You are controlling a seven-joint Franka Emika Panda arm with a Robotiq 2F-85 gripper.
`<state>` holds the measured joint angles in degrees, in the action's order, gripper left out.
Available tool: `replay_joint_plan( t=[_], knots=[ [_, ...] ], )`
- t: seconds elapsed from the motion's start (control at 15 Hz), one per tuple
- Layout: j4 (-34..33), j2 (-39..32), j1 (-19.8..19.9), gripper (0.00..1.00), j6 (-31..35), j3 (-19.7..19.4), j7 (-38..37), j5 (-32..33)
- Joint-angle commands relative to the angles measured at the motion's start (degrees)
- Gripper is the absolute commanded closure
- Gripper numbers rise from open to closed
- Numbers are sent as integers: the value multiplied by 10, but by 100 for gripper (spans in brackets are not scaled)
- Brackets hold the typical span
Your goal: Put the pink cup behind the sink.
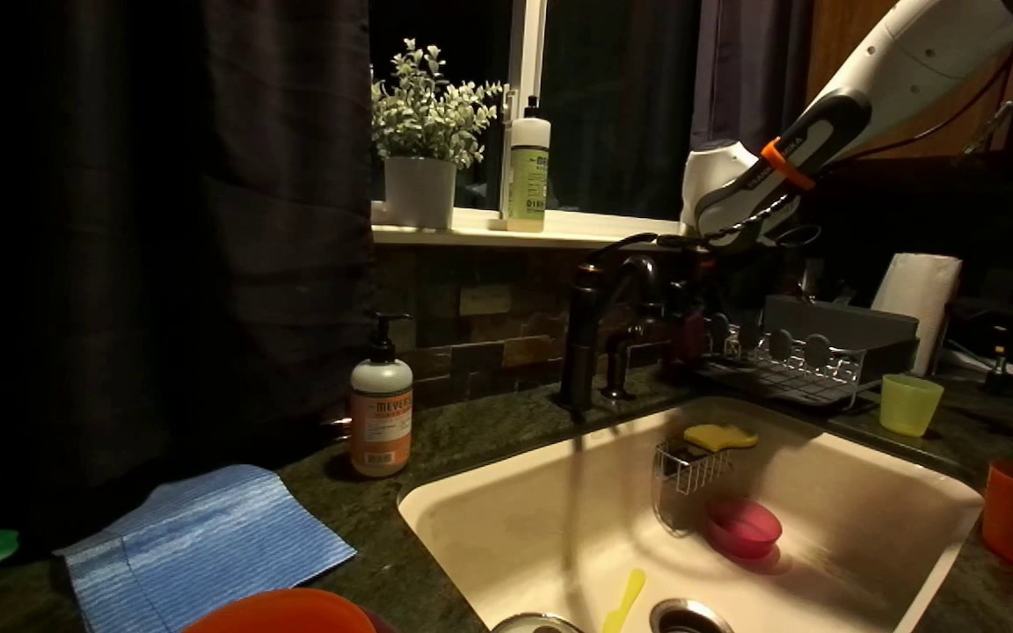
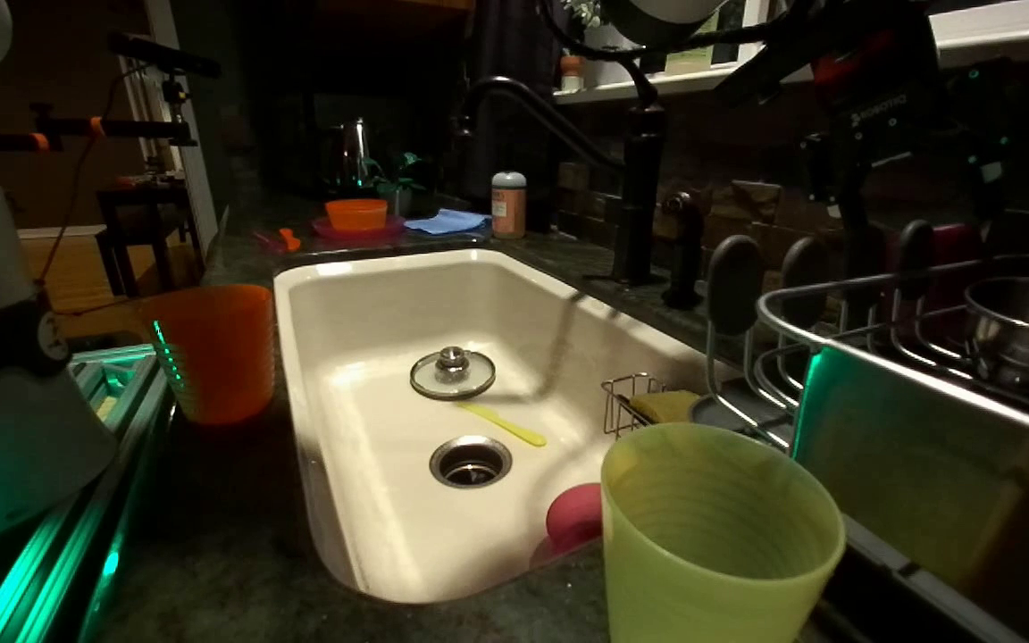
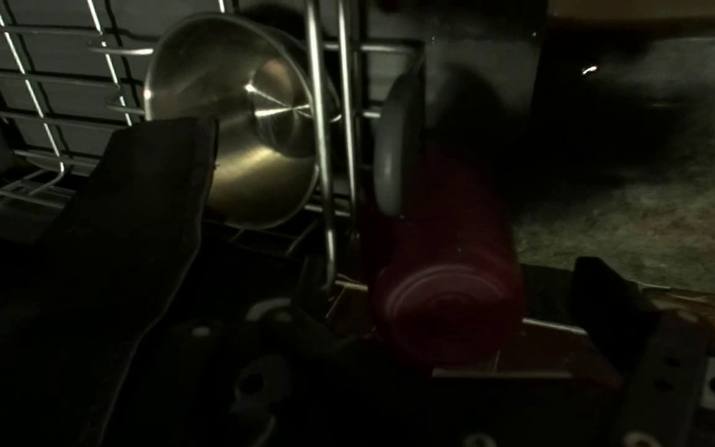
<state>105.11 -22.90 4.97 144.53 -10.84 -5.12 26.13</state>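
The pink cup (image 3: 447, 248) looks dark magenta in the wrist view, its round base turned toward my gripper. It is beside the dish rack's grey-tipped prongs; in the exterior views the pink cup (image 1: 687, 338) (image 2: 948, 259) shows dimly between faucet and rack. My gripper (image 3: 450, 273) is open, with one finger on each side of the cup and a gap showing on both sides. From outside, the gripper (image 2: 916, 192) hangs over the cup, mostly lost in shadow. The cream-white sink (image 1: 506, 527) (image 2: 372, 446) lies in the dark counter, with its faucet (image 1: 581, 343) at the back edge.
The dish rack (image 1: 779, 382) holds a steel pot (image 3: 239, 180). In the sink are a rounder pink item (image 1: 744, 527), a yellow sponge (image 1: 717, 437), a lid (image 2: 452, 375) and a yellow knife (image 2: 506, 424). A yellow-green cup (image 2: 711, 536) and a soap bottle (image 1: 381, 413) stand on the counter.
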Motion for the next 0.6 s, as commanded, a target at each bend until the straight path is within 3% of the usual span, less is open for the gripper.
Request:
replay_joint_plan(
  t=[0.0,0.53],
  knots=[
    [-29,-21,1,0,-31,3,16,-33],
    [-55,-46,3,1,-32,2,27,-52]
  ],
)
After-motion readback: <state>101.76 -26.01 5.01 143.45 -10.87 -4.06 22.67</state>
